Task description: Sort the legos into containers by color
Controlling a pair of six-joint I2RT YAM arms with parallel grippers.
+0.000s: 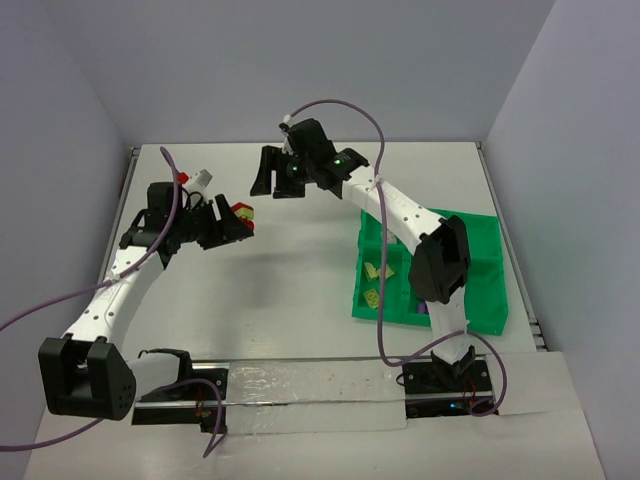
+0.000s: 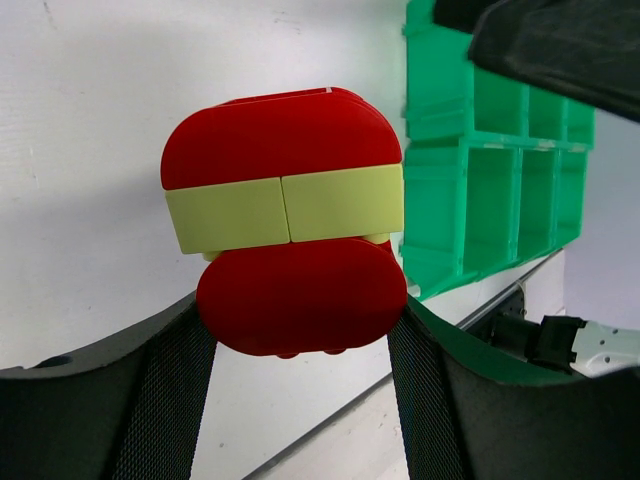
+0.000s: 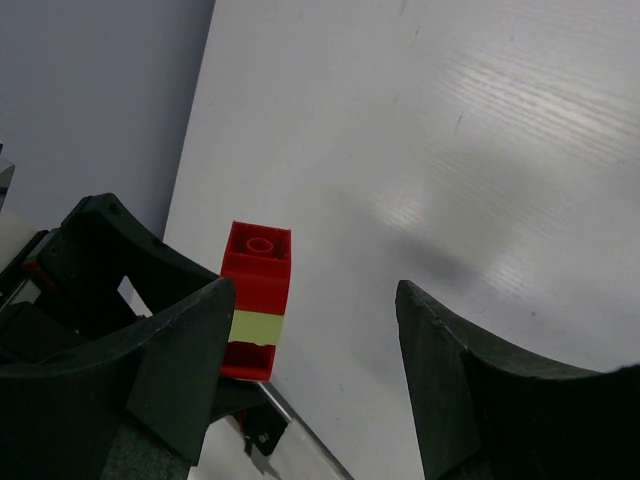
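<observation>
The left pincer (image 2: pixel 300 330) pinches a red-yellow-red lego stack (image 2: pixel 285 210) above the surface (image 1: pixel 300 290), well apart from the tray (image 1: pixel 485 235), with the right pincer (image 3: pixel 315 300) spread nearby; a skewed pull could likely wrench the stack loose and drop it unsorted.

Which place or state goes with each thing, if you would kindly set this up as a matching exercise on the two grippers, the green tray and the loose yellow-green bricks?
Things:
1. left gripper
2. right gripper
3. green tray
4. loose yellow-green bricks

Places and states:
a. lying in a tray compartment
b. open, holding nothing
c. on the right side of the table
d. shut on the red and yellow-green brick stack

Pairs: 1-d, 2-b, 3-c, 4-a
</observation>
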